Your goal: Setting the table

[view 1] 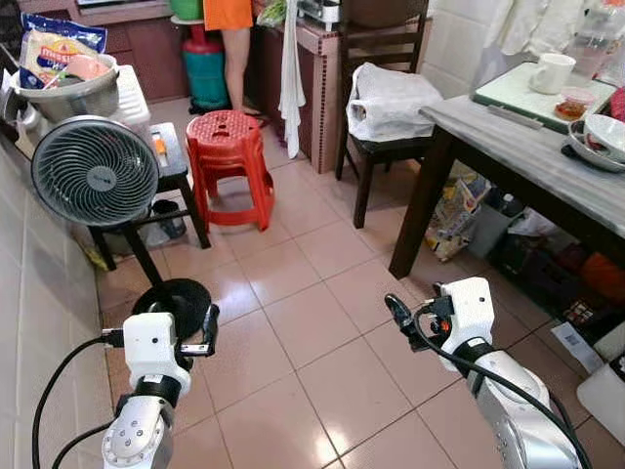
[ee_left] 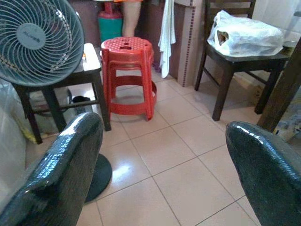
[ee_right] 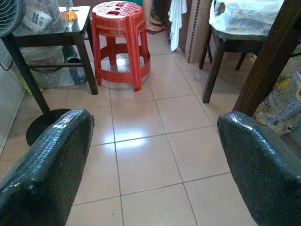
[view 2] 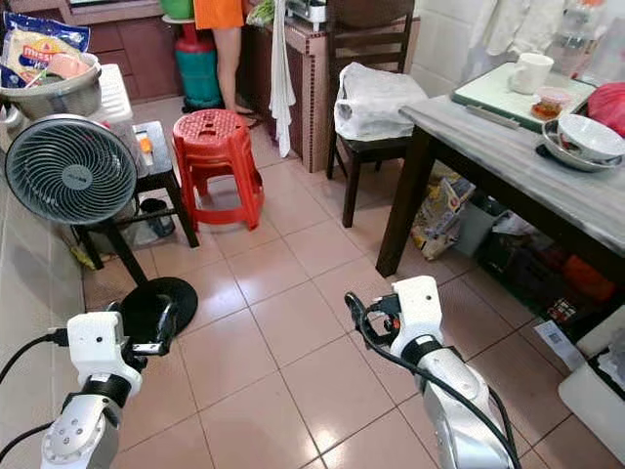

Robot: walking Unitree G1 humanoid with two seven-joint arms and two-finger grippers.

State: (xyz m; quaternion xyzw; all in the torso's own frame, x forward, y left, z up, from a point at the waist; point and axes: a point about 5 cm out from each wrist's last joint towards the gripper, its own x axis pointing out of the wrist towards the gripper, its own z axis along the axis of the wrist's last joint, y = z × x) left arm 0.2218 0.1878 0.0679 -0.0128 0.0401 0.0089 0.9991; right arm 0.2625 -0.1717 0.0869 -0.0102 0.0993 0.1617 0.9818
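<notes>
Marble-topped table (view 1: pixel 508 147) (far end cut off) perhaps holds bowls (view 1: pixel 607 135).

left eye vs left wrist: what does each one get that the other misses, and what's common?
Left eye: the table top with white mug, the metal bowl of snack bags, the right gripper. Left wrist: the left gripper up close, fingers spread open over the floor tiles. Both: fan, red stools, chair with white bag, a person's legs.

White mug (view 1: pixel 552 72) and metal bowl (view 1: pixel 598 144), standing apart, on grey table (view 1: pixel 508 147)
</notes>
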